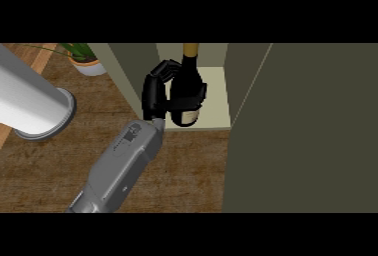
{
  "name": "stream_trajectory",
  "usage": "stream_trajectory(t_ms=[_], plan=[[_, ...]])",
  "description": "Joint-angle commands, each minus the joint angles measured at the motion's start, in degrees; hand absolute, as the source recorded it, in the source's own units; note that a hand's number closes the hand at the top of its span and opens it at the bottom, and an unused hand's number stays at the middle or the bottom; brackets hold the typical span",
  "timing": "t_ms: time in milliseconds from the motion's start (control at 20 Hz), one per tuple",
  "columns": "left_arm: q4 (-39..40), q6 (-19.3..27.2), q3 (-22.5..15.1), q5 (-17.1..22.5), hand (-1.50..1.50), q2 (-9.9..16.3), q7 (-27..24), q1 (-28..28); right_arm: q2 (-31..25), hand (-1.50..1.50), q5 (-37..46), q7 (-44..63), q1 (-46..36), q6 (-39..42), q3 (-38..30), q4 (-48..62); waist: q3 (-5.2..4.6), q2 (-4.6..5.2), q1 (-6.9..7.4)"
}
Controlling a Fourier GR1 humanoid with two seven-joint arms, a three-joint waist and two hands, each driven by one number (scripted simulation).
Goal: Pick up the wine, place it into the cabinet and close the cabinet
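One dark glass wine bottle with a gold-foil neck (pixel 186 90) is held upright inside the open olive-green cabinet (pixel 247 85), on its pale shelf (pixel 215 95), the fingers of the black left hand (pixel 155 95) curled round its body. A potted green plant (pixel 85 60) and a white cylinder (pixel 33 102) are seen on the wooden counter (pixel 184 170) nearby.

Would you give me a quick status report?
Left hand shut on wine, at the cabinet shelf. Right hand out of view. Door open. Nothing blocking.
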Motion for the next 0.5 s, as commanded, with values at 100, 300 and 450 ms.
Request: stream_trajectory(t_ms=[100,300,450], plan=[[8.4,-1.2,3.8,1.5,1.5,-0.1,-0.7,-7.2,-0.6,-1.5,-5.2,0.8,1.2,1.0,-1.7,-3.9,0.0,0.11,-0.07],[12.1,-0.4,5.4,0.1,1.5,0.0,-3.2,-9.0,0.0,-1.5,-6.3,-0.7,6.0,2.0,-1.1,-7.0,0.03,0.04,-0.27],[18.3,-1.7,7.7,0.0,1.5,1.7,-8.1,-13.5,-0.7,-1.5,-4.7,2.5,0.5,-0.1,-0.2,-6.0,-0.02,0.28,-0.64]])
